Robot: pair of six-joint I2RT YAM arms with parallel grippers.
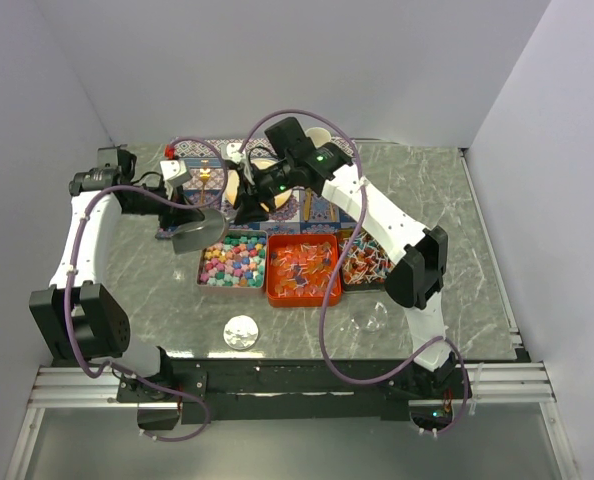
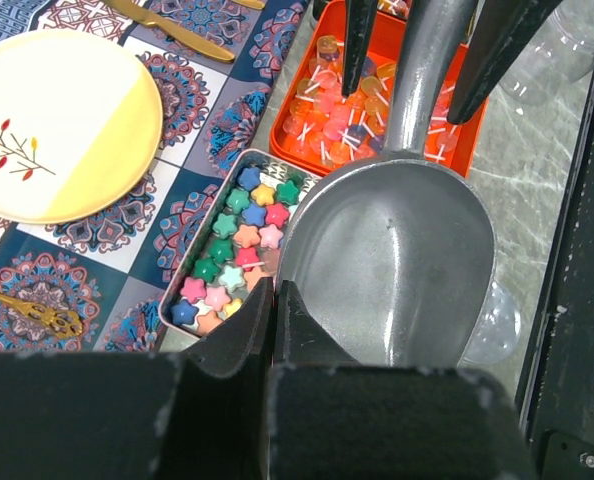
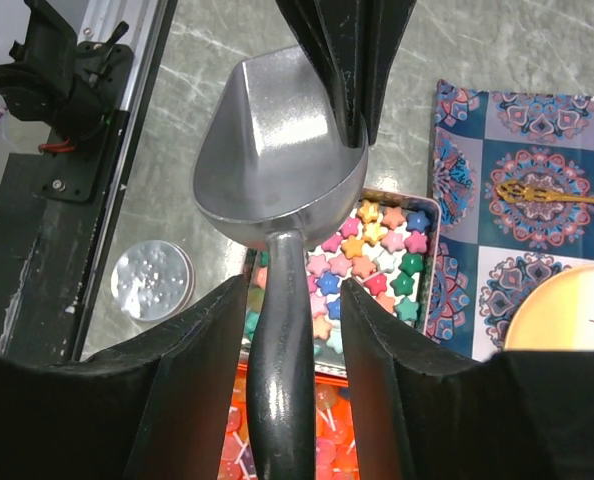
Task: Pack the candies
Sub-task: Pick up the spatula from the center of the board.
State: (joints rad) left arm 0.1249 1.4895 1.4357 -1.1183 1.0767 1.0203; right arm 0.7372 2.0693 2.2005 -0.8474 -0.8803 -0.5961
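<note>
The left gripper (image 2: 275, 290) pinches the rim of a metal scoop (image 2: 397, 260). The scoop is at ten o'clock of the silver tin (image 1: 232, 287), which is full of pastel star candies (image 1: 235, 262). At that tin's three o'clock is the orange tin (image 1: 302, 302) of red-orange lollipops. Next comes a dark tin (image 1: 347, 287) of twist-wrapped candies (image 1: 365, 262). The right gripper (image 3: 292, 285) is partly wide, one finger on each side of the scoop's handle.

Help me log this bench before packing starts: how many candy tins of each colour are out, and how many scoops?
Silver rectangular tin of pastel star candies: 1
Orange-red rectangular tin of red-orange lollipops: 1
Dark rectangular tin of twist-wrapped candies: 1
Silver metal scoop: 1
Total: 4
</note>
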